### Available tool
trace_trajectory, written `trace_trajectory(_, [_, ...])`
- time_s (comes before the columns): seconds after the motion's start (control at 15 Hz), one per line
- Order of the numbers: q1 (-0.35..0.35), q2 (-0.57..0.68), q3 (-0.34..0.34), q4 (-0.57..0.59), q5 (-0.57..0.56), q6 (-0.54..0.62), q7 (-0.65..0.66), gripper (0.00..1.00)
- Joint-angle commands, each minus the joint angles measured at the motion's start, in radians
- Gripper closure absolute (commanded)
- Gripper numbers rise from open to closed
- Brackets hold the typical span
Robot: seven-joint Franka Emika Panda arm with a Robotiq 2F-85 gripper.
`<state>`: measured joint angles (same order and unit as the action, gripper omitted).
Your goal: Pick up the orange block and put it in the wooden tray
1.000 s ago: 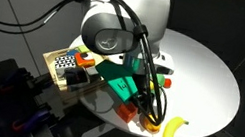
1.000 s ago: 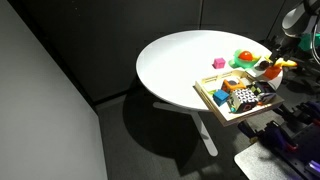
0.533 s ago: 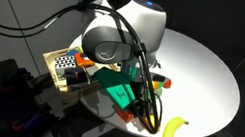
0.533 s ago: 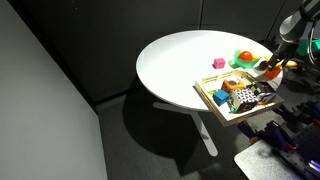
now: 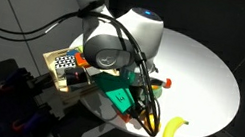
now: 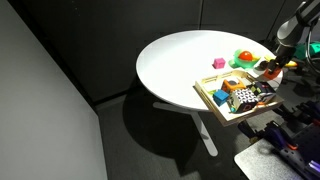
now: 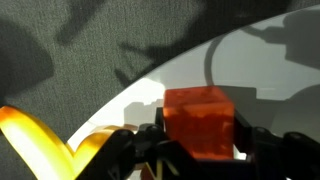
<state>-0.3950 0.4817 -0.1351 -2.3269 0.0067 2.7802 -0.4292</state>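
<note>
White table (image 6: 180, 60), one wooden tray (image 6: 214, 104), one banana (image 5: 170, 135), one orange block (image 7: 200, 120) in grip of claw (image 7: 204, 142).

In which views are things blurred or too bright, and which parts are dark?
Wrist view: the orange block is fairly sharp, the banana is blurred and overexposed, and the gripper is dark and soft. In both exterior views the white table is bright and the room around it dark.

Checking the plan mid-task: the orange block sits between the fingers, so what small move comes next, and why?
Probably carry it toward the wooden tray. In the wrist view the gripper looks shut on the orange block; an exterior view shows it not yet over the tray.
</note>
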Motion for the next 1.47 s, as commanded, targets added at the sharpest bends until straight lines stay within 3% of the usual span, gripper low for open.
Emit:
trace_trajectory(0.0, [0.03,-0.022,-0.027,-0.019,-0.059,0.031,0.037,0.66])
trace_trajectory(0.2, [0.064,-0.067,-0.061,-0.041,-0.108,0.0,0.065,0.7])
trace_trajectory(0.73, [0.204,-0.193,-0.157,-0.095,-0.254,-0.062,0.232,0.7])
trace_trajectory(1.4, [0.34,-0.315,-0.133,-0.135,-0.426,-0.139,0.489,0.7])
